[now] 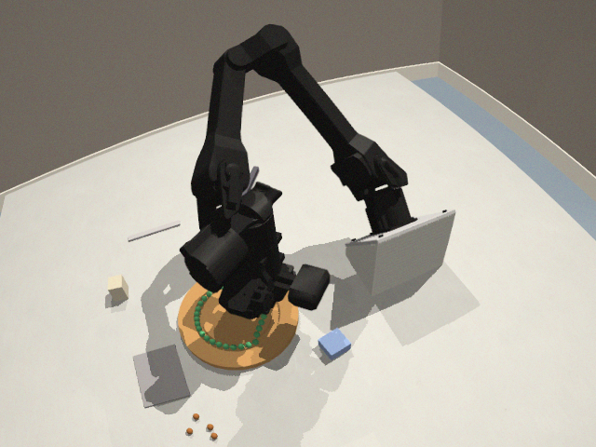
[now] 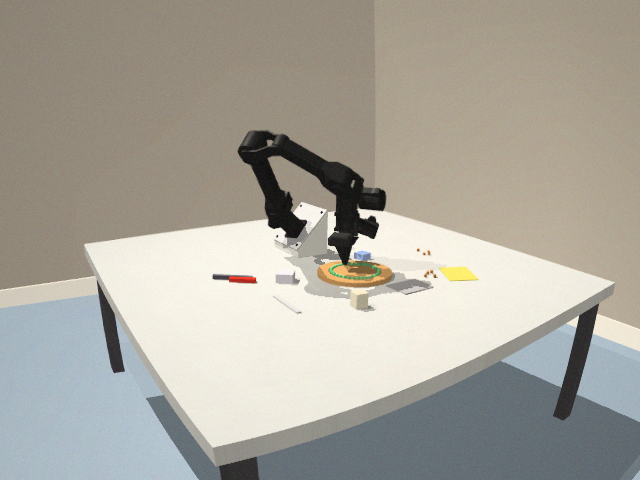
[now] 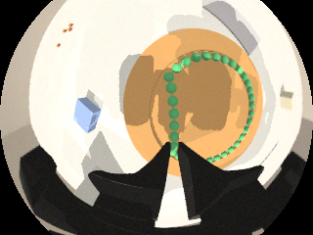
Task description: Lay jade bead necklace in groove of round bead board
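Gripper [image 1: 247, 307] [image 2: 345, 263] [image 3: 175, 146] was clamped on necklace [image 1: 219, 344] [image 2: 355, 277] [image 3: 172, 101]; beads sagged inside board's [image 1: 231, 359] [image 2: 356, 283] [image 3: 139, 117] groove [image 1: 278, 315] [image 3: 151, 110], so you likely needed outward pull.

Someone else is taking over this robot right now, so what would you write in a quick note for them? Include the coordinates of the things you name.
Gripper [image 1: 246, 310] [image 2: 345, 263] [image 3: 175, 143]: fingertips closed on part of the necklace, low over the board.
Jade bead necklace [image 1: 233, 346] [image 2: 378, 271] [image 3: 173, 114]: on the round bead board [image 1: 240, 360] [image 2: 356, 282] [image 3: 139, 98].
Done: the far curve appears to follow the groove [image 3: 151, 108].
Left: one side cuts straight inside the groove; it likely needs easing outward, then releasing.
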You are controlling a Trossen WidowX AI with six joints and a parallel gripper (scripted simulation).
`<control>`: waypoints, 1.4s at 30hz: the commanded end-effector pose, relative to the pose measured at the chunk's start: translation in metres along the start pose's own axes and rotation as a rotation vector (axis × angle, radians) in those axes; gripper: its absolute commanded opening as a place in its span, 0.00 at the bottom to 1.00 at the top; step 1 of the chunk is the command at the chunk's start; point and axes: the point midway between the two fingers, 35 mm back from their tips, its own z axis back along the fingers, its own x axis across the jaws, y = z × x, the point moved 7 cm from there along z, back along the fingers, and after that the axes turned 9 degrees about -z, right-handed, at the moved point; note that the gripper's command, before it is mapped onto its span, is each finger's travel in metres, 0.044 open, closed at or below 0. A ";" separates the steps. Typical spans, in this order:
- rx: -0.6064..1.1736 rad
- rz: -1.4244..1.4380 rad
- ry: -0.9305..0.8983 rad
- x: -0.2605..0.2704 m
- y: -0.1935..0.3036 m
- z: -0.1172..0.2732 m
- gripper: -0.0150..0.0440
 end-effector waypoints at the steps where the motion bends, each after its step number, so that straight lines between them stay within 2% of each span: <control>1: -0.001 -0.001 0.000 0.000 0.000 0.000 0.25; 29: 0.004 0.007 0.005 0.009 0.004 -0.002 0.25; 42: 0.000 0.001 0.005 0.008 0.003 0.001 0.83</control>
